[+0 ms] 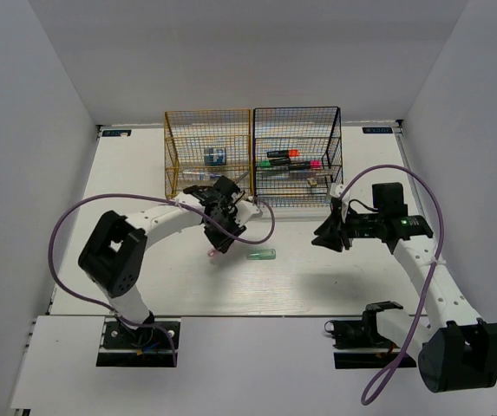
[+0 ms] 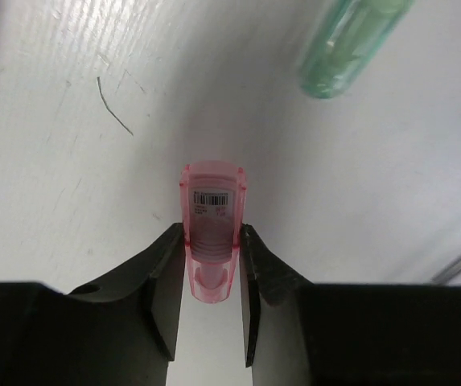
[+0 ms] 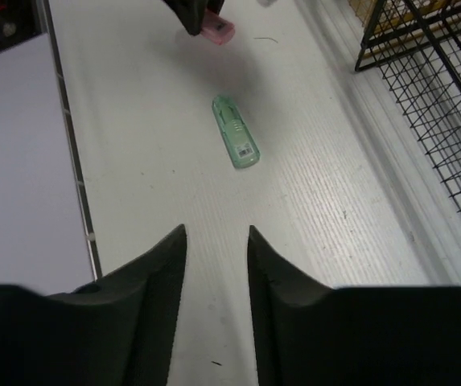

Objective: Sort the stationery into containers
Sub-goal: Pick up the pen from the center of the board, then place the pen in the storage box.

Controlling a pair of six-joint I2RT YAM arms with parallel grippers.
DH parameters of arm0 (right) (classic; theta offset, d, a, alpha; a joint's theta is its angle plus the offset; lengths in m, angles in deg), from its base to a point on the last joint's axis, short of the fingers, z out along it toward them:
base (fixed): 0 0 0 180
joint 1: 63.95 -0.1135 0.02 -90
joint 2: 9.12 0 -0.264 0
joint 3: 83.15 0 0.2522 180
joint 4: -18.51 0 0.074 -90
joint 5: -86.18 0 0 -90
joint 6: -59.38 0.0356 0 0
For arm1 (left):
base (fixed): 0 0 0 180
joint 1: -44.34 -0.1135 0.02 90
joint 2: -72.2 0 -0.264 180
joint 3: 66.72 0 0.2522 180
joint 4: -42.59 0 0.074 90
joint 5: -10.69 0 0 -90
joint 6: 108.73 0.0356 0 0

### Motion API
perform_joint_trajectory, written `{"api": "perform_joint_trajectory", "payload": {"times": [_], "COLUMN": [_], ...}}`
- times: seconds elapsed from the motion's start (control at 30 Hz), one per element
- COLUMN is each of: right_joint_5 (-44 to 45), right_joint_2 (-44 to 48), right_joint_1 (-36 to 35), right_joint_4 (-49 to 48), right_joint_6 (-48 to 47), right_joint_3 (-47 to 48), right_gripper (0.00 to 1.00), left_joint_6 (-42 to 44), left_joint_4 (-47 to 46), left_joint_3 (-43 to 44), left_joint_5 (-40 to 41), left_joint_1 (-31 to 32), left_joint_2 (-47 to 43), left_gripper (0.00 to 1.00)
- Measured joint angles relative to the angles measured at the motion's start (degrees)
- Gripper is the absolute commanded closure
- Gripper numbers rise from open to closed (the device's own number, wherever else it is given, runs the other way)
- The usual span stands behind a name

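Ok so here's where I'm at: the left gripper (image 2: 211, 245) is clamped on the pink capsule (image 2: 211, 229), one black finger (image 2: 159, 277) on each long side. The capsule's rounded end with the barcode sticker pokes out past the fingertips. From the left wrist cam it's right down near the table (image 1: 317, 286), but I honestly can't tell if it's touching the surface or just above it. The green capsule (image 1: 263, 255) lies flat on the table a bit to the right of the pink one, out in the open in front of the racks, and nothing is touching it. The right gripper (image 3: 218, 241) is hanging over the table on its own side with the fingers apart, nothing between them, just bare table showing through the gap. On its wrist cam I see the green capsule ahead and the pink one further out. At the back, the gold-yellow rack (image 1: 207, 130) and the black rack (image 1: 297, 126) stand side by side, touching or nearly so. The gold one has the blue tape roll (image 1: 216, 156) on a tier, and the black one holds the highlighters (image 1: 290, 159), where I can see green, orange and pink caps.
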Motion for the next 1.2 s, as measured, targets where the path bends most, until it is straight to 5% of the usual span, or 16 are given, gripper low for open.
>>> {"api": "perform_joint_trajectory", "payload": {"times": [0.1, 0.13, 0.3, 0.37, 0.43, 0.63, 1.2], "right_joint_5": [0.44, 0.87, 5.7, 8.26, 9.92, 12.09, 10.43], "right_joint_2": [0.0, 0.0, 0.0, -0.02, 0.02, 1.66, 2.67], "right_joint_1": [0.17, 0.22, 0.22, 0.26, 0.33, 0.92, 3.8], "right_joint_4": [0.46, 0.68, 1.11, 1.27, 1.55, 1.6, 0.57], "right_joint_6": [-0.28, -0.07, -0.61, -0.48, -1.25, -2.69, -2.69], "right_joint_3": [0.0, 0.0, 0.2, 0.66, 1.09, 0.61, -1.2], "right_gripper": [0.98, 1.0, 1.0, 0.79, 0.72, 0.71, 0.68], "left_joint_6": [-1.11, -1.22, 0.28, 1.79, 3.58, 10.91, 19.63], "left_joint_4": [2.38, 3.45, 3.78, 4.44, 5.25, 6.51, -6.16], "left_joint_3": [3.08, 5.75, 19.71, 25.97, 32.89, 48.96, 45.9], "left_joint_5": [-1.07, -1.42, -2.08, -2.14, -2.27, -2.25, 2.49], "left_joint_1": [1.09, 1.68, 4.7, 5.55, 5.95, 5.97, 7.56], "left_joint_2": [-3.5, -4.02, -3.76, -1.95, 1.38, 14.14, 20.63], "left_gripper": [1.0, 1.0, 1.0, 1.0, 1.0, 1.0, 1.0]}}
